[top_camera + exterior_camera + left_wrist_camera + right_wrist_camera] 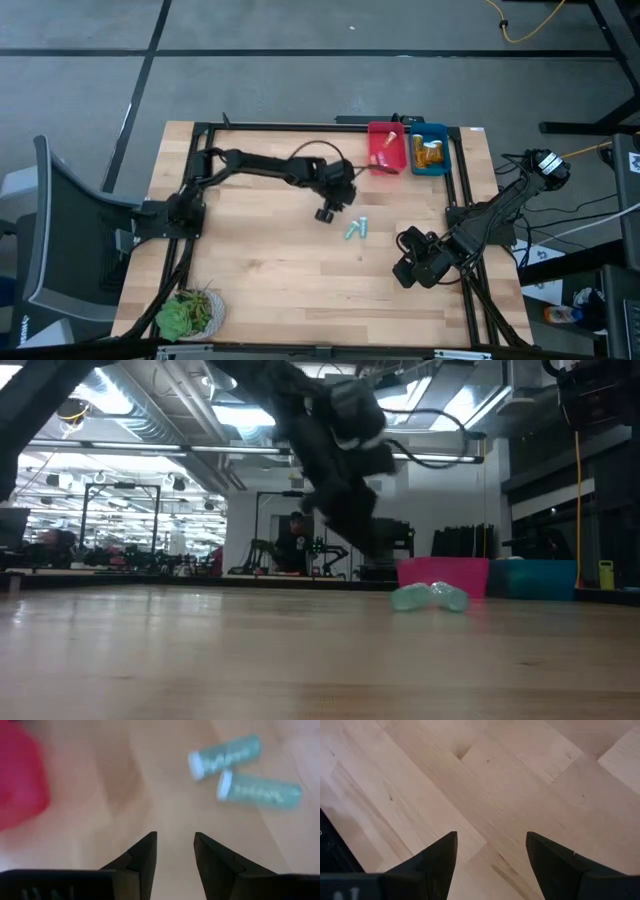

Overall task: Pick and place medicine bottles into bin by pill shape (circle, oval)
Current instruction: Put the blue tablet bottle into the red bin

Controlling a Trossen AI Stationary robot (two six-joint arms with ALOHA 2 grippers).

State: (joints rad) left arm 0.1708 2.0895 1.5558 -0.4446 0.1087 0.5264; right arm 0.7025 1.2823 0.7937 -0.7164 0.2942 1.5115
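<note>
Two teal medicine bottles (356, 229) with pale caps lie on their sides, side by side, on the wooden table; they also show in the left wrist view (225, 757) (260, 791) and the low view (428, 596). My left gripper (327, 214) (175, 851) hovers above the table just left of them, open and empty. A red bin (386, 148) and a blue bin (430, 150) with orange bottles inside stand at the far edge. My right gripper (412, 268) (490, 851) waits open over bare wood at the near right.
A green plant (185, 313) stands at the near left corner. A black frame (300, 127) runs around the table's edges. The red bin's corner (20, 780) shows in the left wrist view. A person (292, 545) stands in the room far behind.
</note>
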